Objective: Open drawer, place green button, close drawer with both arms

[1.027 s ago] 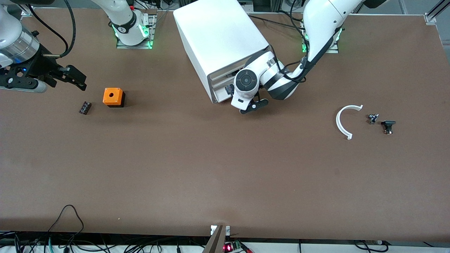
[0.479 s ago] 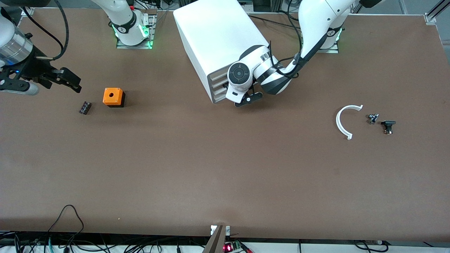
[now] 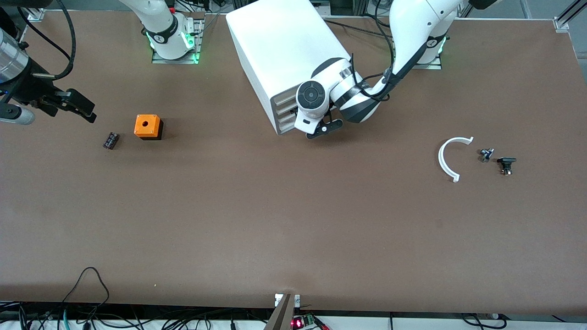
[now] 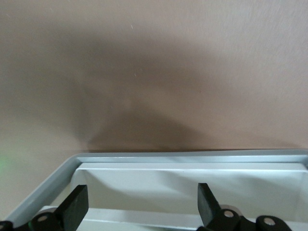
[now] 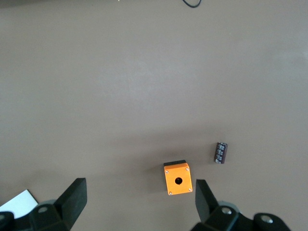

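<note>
Left gripper [image 3: 323,130] fingers spread at smooth white cabinet [image 3: 286,55], right gripper [image 3: 80,106] spread, empty.

Desk [image 3: 275,220]: matt brown surface, smooth, faint scuffs. Cabinet [image 3: 284,50]: white plastic, satin sheen on top, drawer fronts [image 3: 283,112] duller with grey edging. Arms' shells glossy white plastic with black bands. Left tool [image 4: 139,207] fingers matt black. Orange cube [image 3: 147,126]: matt plastic. Curved white piece [image 3: 447,160]: smooth plastic.

Drawer: I see the long white plastic drawer [image 3: 285,115] pushed flush, third front in its cabinet.
Button: hidden from me.
</note>
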`<state>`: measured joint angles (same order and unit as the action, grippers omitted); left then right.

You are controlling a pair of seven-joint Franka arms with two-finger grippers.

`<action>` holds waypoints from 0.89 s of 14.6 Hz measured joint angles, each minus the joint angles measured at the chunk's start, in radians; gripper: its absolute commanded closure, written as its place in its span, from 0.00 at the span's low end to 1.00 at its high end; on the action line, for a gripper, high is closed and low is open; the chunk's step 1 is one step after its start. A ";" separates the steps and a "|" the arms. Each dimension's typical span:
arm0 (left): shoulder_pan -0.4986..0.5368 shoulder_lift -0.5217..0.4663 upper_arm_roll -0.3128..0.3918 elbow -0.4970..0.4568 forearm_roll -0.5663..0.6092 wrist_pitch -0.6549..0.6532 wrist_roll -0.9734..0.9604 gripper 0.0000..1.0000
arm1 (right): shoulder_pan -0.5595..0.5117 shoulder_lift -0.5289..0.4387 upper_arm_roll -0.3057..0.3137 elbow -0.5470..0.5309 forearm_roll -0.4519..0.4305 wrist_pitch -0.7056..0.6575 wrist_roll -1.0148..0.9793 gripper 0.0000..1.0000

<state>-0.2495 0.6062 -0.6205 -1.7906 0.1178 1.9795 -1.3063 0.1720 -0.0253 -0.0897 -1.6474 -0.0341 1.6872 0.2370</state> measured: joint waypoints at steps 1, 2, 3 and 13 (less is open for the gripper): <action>0.014 -0.018 0.001 0.014 0.001 -0.020 0.001 0.00 | 0.003 0.012 0.003 0.023 0.000 -0.012 0.000 0.00; 0.036 -0.041 0.000 0.032 0.002 -0.044 0.010 0.00 | 0.007 0.029 0.006 0.052 0.000 -0.032 0.000 0.00; 0.063 -0.068 0.000 0.053 0.003 -0.076 0.035 0.00 | 0.011 0.050 0.008 0.085 0.000 -0.053 0.000 0.00; 0.327 -0.157 0.009 0.385 0.219 -0.357 0.762 0.00 | 0.015 0.083 0.007 0.097 0.000 -0.026 -0.003 0.00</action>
<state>0.0778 0.4493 -0.6111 -1.4059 0.3368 1.6225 -0.5441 0.1870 0.0580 -0.0826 -1.5509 -0.0338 1.6615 0.2343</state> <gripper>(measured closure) 0.000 0.000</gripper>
